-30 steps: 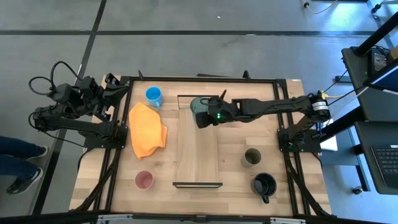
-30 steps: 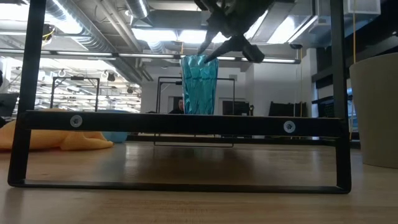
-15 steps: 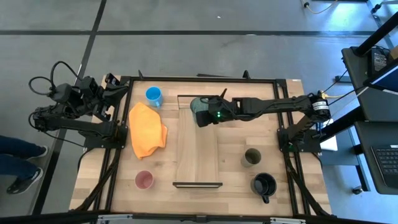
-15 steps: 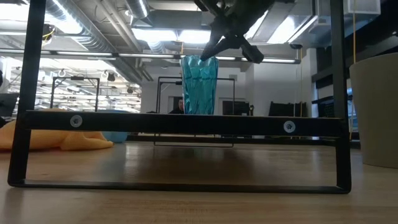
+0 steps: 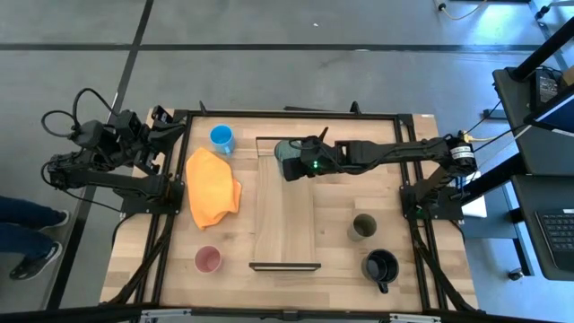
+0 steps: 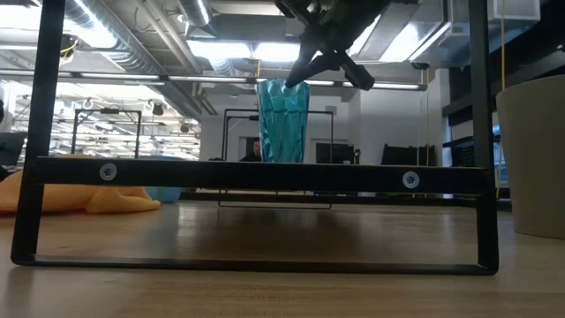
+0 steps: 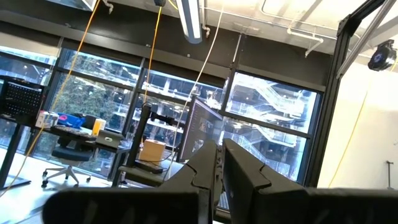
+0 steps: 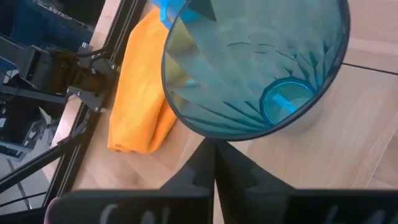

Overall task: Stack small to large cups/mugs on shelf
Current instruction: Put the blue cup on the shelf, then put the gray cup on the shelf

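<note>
The teal tumbler (image 5: 287, 153) (image 6: 282, 119) stands upright on its base at the far end of the shelf (image 5: 285, 215). My right gripper (image 5: 299, 160) (image 8: 212, 152) reaches in from the right, slanting down. It is shut, with its tips at the outer side of the tumbler's rim (image 6: 303, 72). My left gripper (image 7: 221, 167) is shut on nothing and waits folded back at the table's left edge (image 5: 166, 127), pointing up into the room. The blue mug (image 5: 221, 138), pink cup (image 5: 207, 260), olive cup (image 5: 363, 226) and black mug (image 5: 380, 266) stand on the tabletop. My right gripper's shut fingertips (image 8: 205, 163) lie right beside the rim of the tumbler (image 8: 233, 135), on its outer side. I cannot tell whether they touch it. No wall of the tumbler is between the fingers.
An orange cloth (image 5: 212, 187) lies left of the shelf, between the blue mug and the pink cup. Black metal frames close the shelf's short ends (image 6: 265, 175). The plank's near half is bare.
My right gripper has shut its fingers at the tumbler's rim without otherwise moving. The tumbler has stayed upright in the same place on the shelf.
</note>
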Tool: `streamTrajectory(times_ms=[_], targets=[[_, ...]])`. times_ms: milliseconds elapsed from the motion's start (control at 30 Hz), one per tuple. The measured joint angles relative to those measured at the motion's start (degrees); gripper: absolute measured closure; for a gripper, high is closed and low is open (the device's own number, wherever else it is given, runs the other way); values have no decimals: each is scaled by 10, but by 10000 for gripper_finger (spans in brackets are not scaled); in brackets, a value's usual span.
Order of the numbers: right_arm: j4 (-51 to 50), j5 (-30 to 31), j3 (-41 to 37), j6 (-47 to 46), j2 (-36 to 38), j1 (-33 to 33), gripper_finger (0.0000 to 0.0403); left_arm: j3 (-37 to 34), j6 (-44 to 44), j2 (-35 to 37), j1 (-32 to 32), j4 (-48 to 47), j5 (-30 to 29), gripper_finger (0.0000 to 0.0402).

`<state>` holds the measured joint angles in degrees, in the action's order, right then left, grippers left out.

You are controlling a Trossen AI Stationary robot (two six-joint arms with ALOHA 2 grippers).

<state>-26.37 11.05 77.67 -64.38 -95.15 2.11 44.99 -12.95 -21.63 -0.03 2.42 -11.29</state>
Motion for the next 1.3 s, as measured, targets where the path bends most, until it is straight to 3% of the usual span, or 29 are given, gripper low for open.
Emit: streamTrajectory(times_ms=[867, 1300], targets=[[4, -2, 0, 11, -16, 15, 393, 0, 0, 0, 0, 0, 0, 379], [11, -57, 0, 17, -14, 0, 383, 0, 0, 0, 0, 0, 0, 379]])
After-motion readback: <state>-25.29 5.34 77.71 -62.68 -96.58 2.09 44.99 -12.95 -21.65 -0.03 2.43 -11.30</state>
